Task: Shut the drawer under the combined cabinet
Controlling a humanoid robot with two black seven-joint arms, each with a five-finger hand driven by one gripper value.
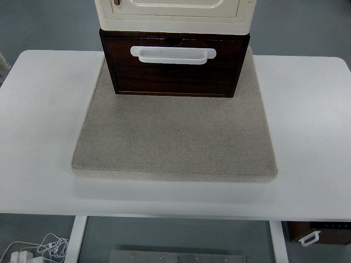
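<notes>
Dark brown wood is what I see first: the drawer [174, 68] sits at the top middle of my view, under a cream-coloured cabinet [174, 12] that is stacked on it and is cut off by the upper edge of the picture. The drawer front faces me and has a white handle [173, 55], long and flat, fixed across its upper part. Just above the handle there is a small dark notch in the top edge of the front. The brown front sits flush in its frame, with no drawer inside showing, so the drawer looks closed. The whole stack stands on the far part of a beige square mat [175, 137] with a rough, felt-like surface, and the mat lies on a white desk [44, 120] that fills the view from left to right. Regarding the hands, I cannot relate the drawer to either of them, because no arm comes in from the left or the right edge, so their state I cannot tell. Below the near edge of the desk I see the grey floor, a white cable [38, 246] lying at the bottom left, and at the bottom right a part of another brown box [323, 231] with a white handle.
</notes>
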